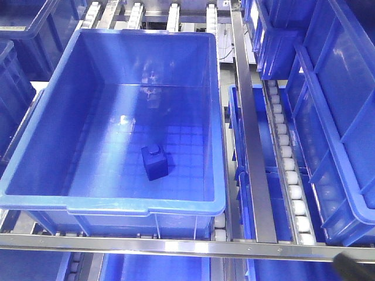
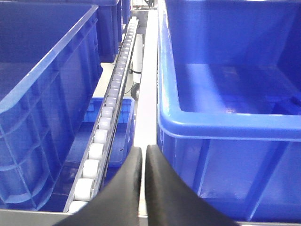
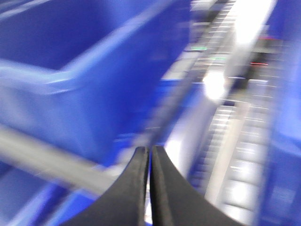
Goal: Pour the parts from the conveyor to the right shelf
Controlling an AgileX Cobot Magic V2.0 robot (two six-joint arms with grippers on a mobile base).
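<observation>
One part (image 1: 154,162), a small dark-blue block with a square knob on top, lies on the grid floor of a large blue bin (image 1: 35,175) on the right shelf (image 1: 252,146). The conveyor is out of view. My left gripper (image 2: 143,150) is shut with nothing in it and hangs over the steel rail just left of that bin's near corner (image 2: 225,128). In a blurred wrist view, my right gripper (image 3: 150,149) is also shut and empty, in front of a blue bin wall (image 3: 94,70) and a steel rail.
More blue bins (image 1: 328,117) stand to the right, left and below. White roller tracks (image 1: 287,158) and steel rails (image 1: 176,244) run between them. Another bin (image 2: 42,108) and a roller track (image 2: 106,120) lie left of my left gripper. A black tip (image 1: 353,267) shows at the bottom right corner.
</observation>
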